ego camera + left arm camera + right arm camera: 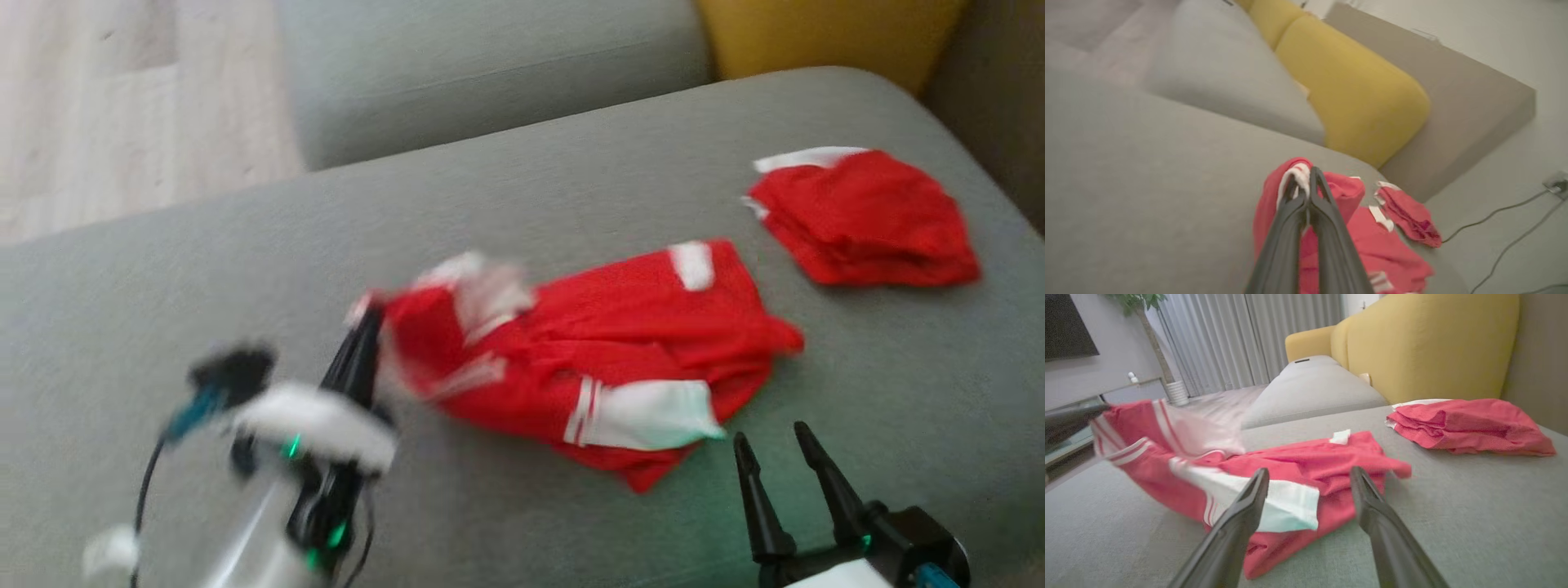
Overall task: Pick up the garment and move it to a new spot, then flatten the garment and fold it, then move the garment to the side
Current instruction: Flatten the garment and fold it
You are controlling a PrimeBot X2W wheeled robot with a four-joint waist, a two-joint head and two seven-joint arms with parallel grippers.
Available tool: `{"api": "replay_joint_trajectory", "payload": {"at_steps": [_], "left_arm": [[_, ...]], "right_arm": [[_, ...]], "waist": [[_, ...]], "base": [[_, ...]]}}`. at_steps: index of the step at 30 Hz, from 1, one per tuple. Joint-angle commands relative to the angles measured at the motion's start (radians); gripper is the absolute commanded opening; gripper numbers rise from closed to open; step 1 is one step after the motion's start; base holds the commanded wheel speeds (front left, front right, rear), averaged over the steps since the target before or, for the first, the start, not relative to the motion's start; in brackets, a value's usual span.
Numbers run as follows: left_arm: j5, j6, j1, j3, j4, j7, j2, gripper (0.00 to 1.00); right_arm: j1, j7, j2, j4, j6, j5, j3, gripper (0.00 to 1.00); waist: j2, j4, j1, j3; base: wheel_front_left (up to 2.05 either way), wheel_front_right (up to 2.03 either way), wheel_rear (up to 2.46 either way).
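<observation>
Head view, garment: the red-and-white garment [620, 359] lies crumpled on the grey sofa seat [204, 310]. It sits left of the folded red pile [865, 216] and clear of it.
Head view, left arm: the left gripper [367, 322] is at the garment's end farthest from the pile, jaws together on a white-trimmed edge. It's blurred here, so how deep the bite goes is hard to say.
Head view, right arm: the right gripper [771, 441] sits low on the robot's side of the pile. Its jaws are apart and empty, the tips just short of the white panel.
Left wrist view, grip: both fingers are pressed shut with white trim and a red fold pinched at the tips. The cloth trails off toward the pile.
Right wrist view, garment: the pinched end hangs up off the seat, away from the pile, while the rest lies flat.
Right wrist view, pose: the fingers run nearly level with the seat and frame the white panel, with the pile beyond to the right.
Handling: likely light, thin and limp, so it will sag and bunch from one corner.
Hold: take a second hold at the hem nearest the pile, to spread it.
</observation>
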Motion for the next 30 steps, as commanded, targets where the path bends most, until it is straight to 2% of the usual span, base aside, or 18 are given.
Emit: {"api": "replay_joint_trajectory", "payload": {"at_steps": [1, 4, 8, 9, 10, 11, 17, 20, 22, 26, 30], "left_arm": [[-0.002, 0.004, -0.034, 0.066, -0.048, -0.006, 0.021, 0.00], [0.008, 0.009, 0.065, 0.119, -0.052, -0.006, 0.033, 0.00], [0.056, 0.021, 0.120, 0.151, -0.039, -0.006, 0.049, 0.00], [0.064, 0.027, 0.126, 0.155, -0.031, -0.006, 0.050, 0.06], [0.078, 0.036, 0.129, 0.155, -0.022, -0.006, 0.054, 0.56], [0.098, 0.045, 0.129, 0.156, -0.018, -0.006, 0.059, 1.00], [0.291, 0.137, 0.136, 0.160, -0.101, -0.006, 0.104, 1.00], [0.404, 0.187, 0.137, 0.121, -0.177, -0.003, 0.152, 1.00], [0.471, 0.220, 0.120, 0.095, -0.218, 0.034, 0.194, 1.00], [0.568, 0.296, 0.066, 0.080, -0.292, 0.174, 0.273, 1.00], [0.547, 0.347, 0.100, 0.110, -0.400, 0.414, 0.343, 1.00]], "right_arm": [[-0.032, -0.004, -0.007, -0.037, -0.001, -0.011, 0.020, 1.00], [-0.035, -0.004, -0.007, -0.039, -0.001, -0.018, 0.010, 1.00], [-0.046, -0.004, -0.007, -0.038, -0.001, -0.026, 0.013, 1.00], [-0.049, -0.004, -0.007, -0.037, -0.001, -0.027, 0.014, 1.00], [-0.051, -0.004, -0.007, -0.036, -0.001, -0.028, 0.015, 1.00], [-0.052, -0.004, -0.007, -0.036, -0.001, -0.028, 0.015, 1.00], [-0.060, -0.004, -0.007, -0.031, -0.001, -0.035, 0.024, 1.00], [-0.056, -0.004, -0.007, -0.032, -0.001, -0.037, 0.017, 1.00], [-0.056, -0.004, -0.007, -0.034, -0.001, -0.038, 0.018, 1.00], [-0.065, -0.004, -0.007, -0.031, -0.001, -0.041, 0.028, 1.00], [-0.072, -0.004, -0.007, -0.033, -0.001, -0.039, 0.025, 1.00]], "waist": [[0.0000, 0.038, 0.0000, 0.023], [0.0000, 0.066, 0.0000, 0.038], [0.0000, 0.089, 0.0000, 0.057], [0.0000, 0.092, 0.0000, 0.059], [0.0000, 0.094, 0.0000, 0.061], [0.0000, 0.095, 0.0000, 0.063], [0.0000, 0.079, 0.0000, 0.068], [0.0000, 0.071, 0.0000, 0.070], [0.0000, 0.065, 0.0000, 0.075], [0.0000, 0.044, 0.0000, 0.087], [0.0000, 0.017, 0.0000, 0.099]], "base": [[0.00, 0.00, 0.00], [0.00, 0.00, 0.00], [0.00, 0.00, 0.00], [0.00, 0.00, 0.00], [0.00, 0.00, 0.00], [0.00, 0.00, 0.00], [0.00, 0.00, 0.00], [0.00, 0.00, 0.00], [0.00, 0.00, 0.00], [0.00, 0.00, 0.00], [0.00, 0.00, 0.00]]}}
